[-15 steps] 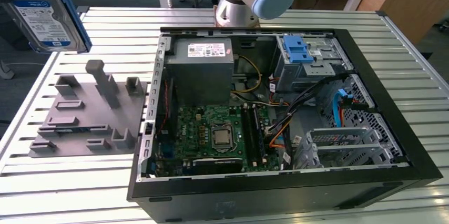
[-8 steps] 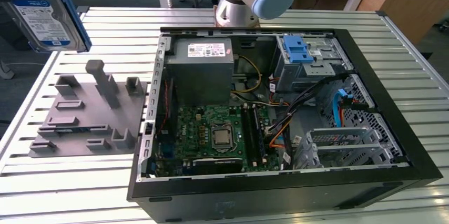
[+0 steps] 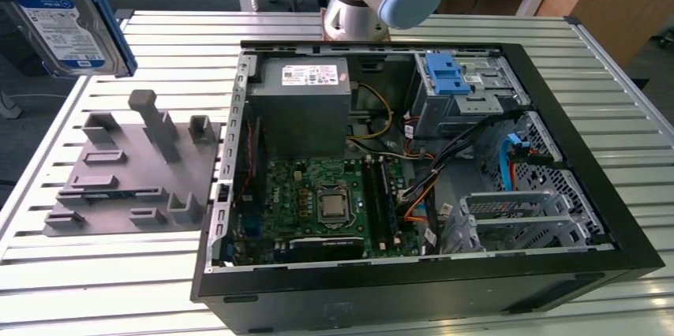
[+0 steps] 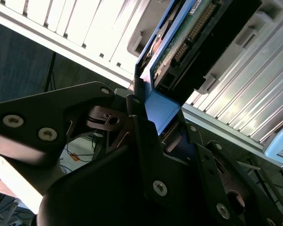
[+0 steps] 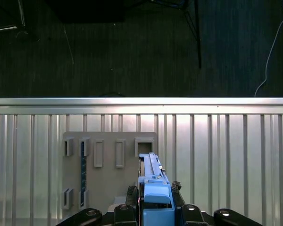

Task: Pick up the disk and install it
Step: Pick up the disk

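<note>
So here's where we are: the tool point(image 5: 154, 194) is clamped shut on the disk point(image 5: 153, 167), gripping it by the blue rail at one end (both wrist views show the blue plastic pinched tight, with no gap that we can spot). In the first wrist view the disk sticks out edge-on from the tool and touches nothing else. It hangs over the grey slotted holder point(image 5: 108, 174), which lies flat on the ribbed worktop point(image 5: 236, 155).

In the exterior view the disk is up in the air at the view's far left, label facing the camera, above the worktop's left edge. It's well apart from the open case point(image 3: 421, 273) on the view's right. The cage point(image 3: 455, 76) with the blue latch sits in the case's far corner, and we can't tell from here whether its bay is free.

Our read: the pick-up half is done, since the disk is off the holder and firmly held. The install half hasn't started; the disk isn't over the case, let alone in a bay.
</note>
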Available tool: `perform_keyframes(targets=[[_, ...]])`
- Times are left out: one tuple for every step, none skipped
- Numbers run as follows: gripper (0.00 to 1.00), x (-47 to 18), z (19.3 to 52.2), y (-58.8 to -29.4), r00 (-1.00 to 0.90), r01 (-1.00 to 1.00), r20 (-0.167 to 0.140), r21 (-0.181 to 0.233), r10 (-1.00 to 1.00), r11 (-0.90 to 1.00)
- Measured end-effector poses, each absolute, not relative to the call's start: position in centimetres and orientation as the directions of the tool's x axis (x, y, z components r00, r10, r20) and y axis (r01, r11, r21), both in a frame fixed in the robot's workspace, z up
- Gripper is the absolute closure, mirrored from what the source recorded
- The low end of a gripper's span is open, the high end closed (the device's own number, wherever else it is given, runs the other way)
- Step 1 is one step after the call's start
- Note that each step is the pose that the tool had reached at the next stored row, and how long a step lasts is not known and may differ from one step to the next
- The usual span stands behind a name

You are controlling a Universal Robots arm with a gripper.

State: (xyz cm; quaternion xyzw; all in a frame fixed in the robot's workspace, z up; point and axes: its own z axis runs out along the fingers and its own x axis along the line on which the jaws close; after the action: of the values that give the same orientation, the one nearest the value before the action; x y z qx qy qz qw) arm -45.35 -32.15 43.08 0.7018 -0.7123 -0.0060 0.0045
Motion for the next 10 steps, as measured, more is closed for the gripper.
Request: perform_keyframes(targets=[[0.63,-45.35,43.1,-32.15,-0.015,-1.0,-0.002,0.015,-1.0,0.015],[0.63,-45.35,43.12,-32.15,-0.015,-1.0,-0.002,0.015,-1.0,0.015],[0.63,-45.35,43.14,-32.14,-0.015,-1.0,-0.002,0.015,-1.0,0.015],[0.63,-45.35,43.16,-32.14,-0.015,-1.0,-0.002,0.015,-1.0,0.015],[0.63,-45.35,43.18,-32.14,-0.015,-1.0,-0.002,0.015,-1.0,0.015],[0.63,-45.35,43.21,-32.14,-0.015,-1.0,-0.002,0.015,-1.0,0.015],[0.63,-45.35,43.22,-32.14,-0.015,-1.0,-0.002,0.015,-1.0,0.015],[0.63,-45.35,43.24,-32.14,-0.015,-1.0,-0.002,0.015,-1.0,0.015],[0.63,-45.35,43.27,-32.14,-0.015,-1.0,-0.002,0.015,-1.0,0.015],[0.63,-45.35,43.28,-32.14,-0.015,-1.0,-0.002,0.015,-1.0,0.015]])
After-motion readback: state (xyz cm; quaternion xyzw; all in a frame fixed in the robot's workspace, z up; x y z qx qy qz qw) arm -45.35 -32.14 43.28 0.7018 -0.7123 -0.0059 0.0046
